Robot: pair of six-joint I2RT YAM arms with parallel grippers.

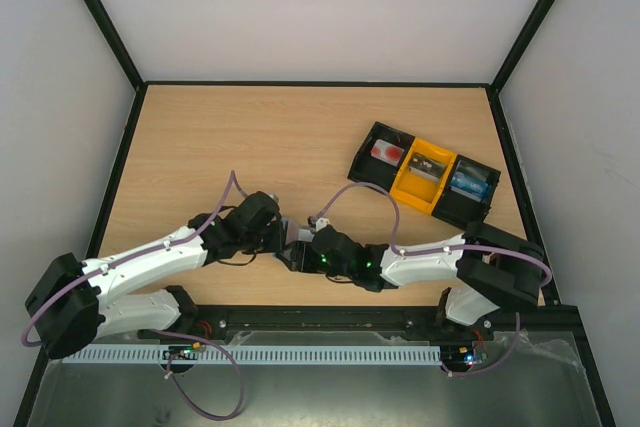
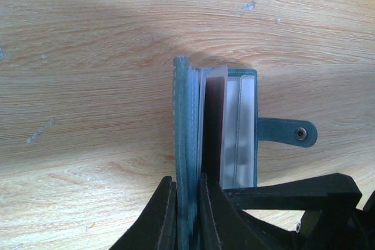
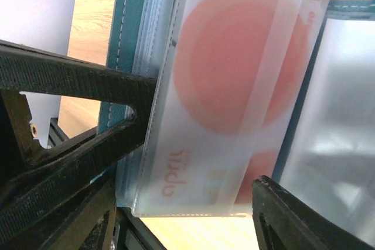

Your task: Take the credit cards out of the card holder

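Risk here (card holder (image 2: pixel 193 127) open above the counter (image 2: pixel 88 57) between the arms, left end effector (image 2: pixel 187 182) clamped on its cover, right end effector (image 3: pixel 205 141) spread around the sleeved orange card (image 3: pixel 234 68)): I pinch plastic, not card, and drag everything.

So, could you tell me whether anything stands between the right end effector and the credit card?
Yes: the orange-circled card lies inside a frosted plastic sleeve of the teal card holder, so the sleeve covers it. The right end effector stands open around that sleeve; nothing else intervenes.
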